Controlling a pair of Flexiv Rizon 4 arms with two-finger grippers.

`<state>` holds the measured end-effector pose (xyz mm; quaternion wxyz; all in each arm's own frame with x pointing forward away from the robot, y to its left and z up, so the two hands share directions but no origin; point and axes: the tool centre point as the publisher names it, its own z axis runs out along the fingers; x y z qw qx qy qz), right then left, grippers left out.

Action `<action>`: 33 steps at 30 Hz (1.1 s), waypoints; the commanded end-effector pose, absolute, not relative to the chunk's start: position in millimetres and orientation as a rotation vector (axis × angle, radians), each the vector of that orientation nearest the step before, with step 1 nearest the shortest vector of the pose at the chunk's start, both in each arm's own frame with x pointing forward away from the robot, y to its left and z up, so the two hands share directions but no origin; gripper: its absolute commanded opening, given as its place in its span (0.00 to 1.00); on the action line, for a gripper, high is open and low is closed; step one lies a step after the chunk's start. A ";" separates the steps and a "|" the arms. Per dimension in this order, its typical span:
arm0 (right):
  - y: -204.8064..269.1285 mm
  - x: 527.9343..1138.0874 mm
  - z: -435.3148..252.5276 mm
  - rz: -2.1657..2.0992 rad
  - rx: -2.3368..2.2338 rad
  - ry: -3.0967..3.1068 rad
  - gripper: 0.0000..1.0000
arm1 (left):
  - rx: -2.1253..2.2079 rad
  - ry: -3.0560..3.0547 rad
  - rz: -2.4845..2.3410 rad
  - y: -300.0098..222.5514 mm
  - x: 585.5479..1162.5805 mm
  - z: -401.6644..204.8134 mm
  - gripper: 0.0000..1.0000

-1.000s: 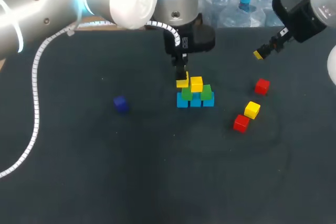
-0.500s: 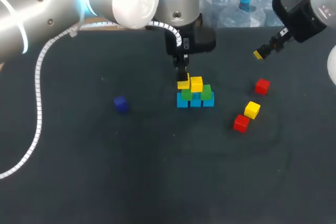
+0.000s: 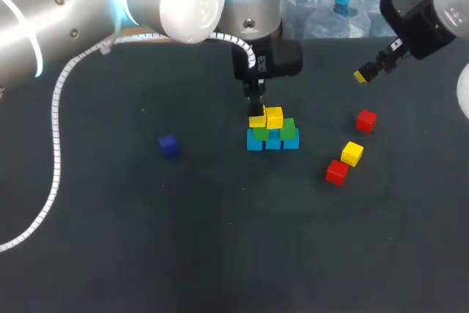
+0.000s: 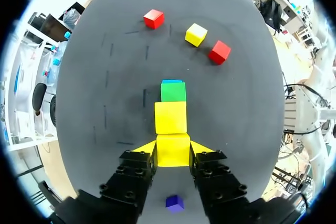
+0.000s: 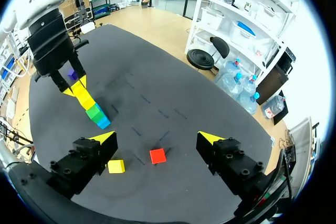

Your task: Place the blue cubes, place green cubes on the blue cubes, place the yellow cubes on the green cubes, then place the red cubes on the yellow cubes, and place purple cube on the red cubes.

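— Dark tabletop (image 3: pixel 183 254), matte, with the stack a little toward its far edge from the middle. What's in hand?

— My left claw (image 4: pixel 172 149) is clamped on a small yellow cube (image 3: pixel 256 119), one yellow-tipped finger on each side face. It sits at the stack's top level, over the green cube nearer the left edge.

— And underneath?

— A row of light-blue cubes (image 3: pixel 272 142) on the tabletop and two green cubes (image 3: pixel 288 130) on them. One placed yellow cube (image 3: pixel 275 116) sits on the green, just beside the one I hold and touching it as far as I can tell.

— Which way does that lie from the claw?

— That's the part that matters. From the left wrist, the placed yellow cube is straight ahead of the held one, then green, then blue, all on one line running away from the claw. My fingers grip across that line, so I judge that opening will spread them to the free sides, not into the neighbour.

— Is it seated?

— I can't tell whether its underside rests on the green yet. I'd ease down before letting go, because a nudge forward could shove the placed cube.

— Right arm?

— My right claw (image 5: pixel 157 138) is spread wide and empty near the far right corner, well apart from the stack. It's the nearer one to the two loose red cubes (image 3: pixel 366 120) and the loose yellow cube (image 3: pixel 352 153) toward the right edge. The dark purple cube (image 3: pixel 168 144) lies alone on the left-edge side of the stack.
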<state>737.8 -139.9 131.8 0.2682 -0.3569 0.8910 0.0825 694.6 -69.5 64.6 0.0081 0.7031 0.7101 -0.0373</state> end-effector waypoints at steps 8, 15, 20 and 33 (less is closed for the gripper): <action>-139.6 736.5 131.8 0.217 -0.959 2.403 1.00 | 2.205 2.224 -0.111 -69.8 697.3 60.6 0.00; -139.6 736.5 131.8 0.217 -0.959 2.403 1.00 | 2.205 2.220 -0.101 -70.5 698.3 59.4 0.00; -139.6 736.5 131.8 0.217 -0.959 2.403 1.00 | 2.203 2.216 -0.102 -71.3 699.4 60.7 0.00; -139.6 736.5 131.8 0.217 -0.959 2.403 1.00 | 2.215 2.224 -0.098 -69.7 699.3 58.5 0.00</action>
